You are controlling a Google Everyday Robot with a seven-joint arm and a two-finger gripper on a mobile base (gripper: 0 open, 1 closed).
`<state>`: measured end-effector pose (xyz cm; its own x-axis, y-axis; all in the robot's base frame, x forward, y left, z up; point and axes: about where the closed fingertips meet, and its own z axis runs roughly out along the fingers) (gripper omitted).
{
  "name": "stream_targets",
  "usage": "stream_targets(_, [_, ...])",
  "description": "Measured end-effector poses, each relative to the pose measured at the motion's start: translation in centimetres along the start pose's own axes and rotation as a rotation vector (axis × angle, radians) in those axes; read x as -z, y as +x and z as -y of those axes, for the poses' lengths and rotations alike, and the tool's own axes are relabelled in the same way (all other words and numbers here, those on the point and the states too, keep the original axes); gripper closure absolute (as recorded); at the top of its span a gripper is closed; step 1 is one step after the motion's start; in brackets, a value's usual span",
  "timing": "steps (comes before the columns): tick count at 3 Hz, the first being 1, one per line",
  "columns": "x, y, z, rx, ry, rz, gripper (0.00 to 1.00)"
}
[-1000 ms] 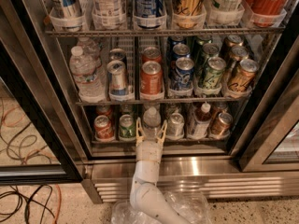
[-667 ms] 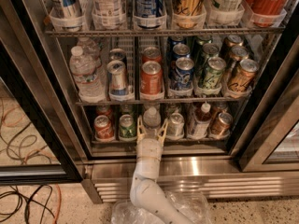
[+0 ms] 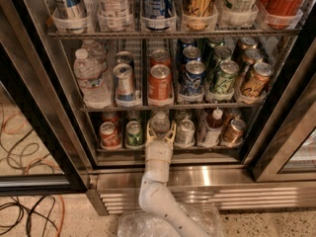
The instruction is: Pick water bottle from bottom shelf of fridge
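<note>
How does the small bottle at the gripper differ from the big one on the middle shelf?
The small bottle is shorter and narrower than the big bottle. It stands on the bottom shelf with the gripper at it; the big bottle stands one shelf up, left. Both clear, white-capped, upright.

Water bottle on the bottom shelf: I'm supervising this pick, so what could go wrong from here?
The gripper straddles the water bottle, jaws open, tight between a green can and a silver can; closing may nudge either. Lifting could bump the rack above.
</note>
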<state>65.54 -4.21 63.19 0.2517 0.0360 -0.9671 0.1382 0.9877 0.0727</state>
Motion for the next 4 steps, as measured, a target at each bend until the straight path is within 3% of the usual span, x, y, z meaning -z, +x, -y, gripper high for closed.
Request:
stream_targets(2, [0.0,0.0,0.0,0.000,0.000,0.000,1.00])
stream_targets(4, [0.3,-1.1,0.0,-0.013,-0.005,0.029,1.00])
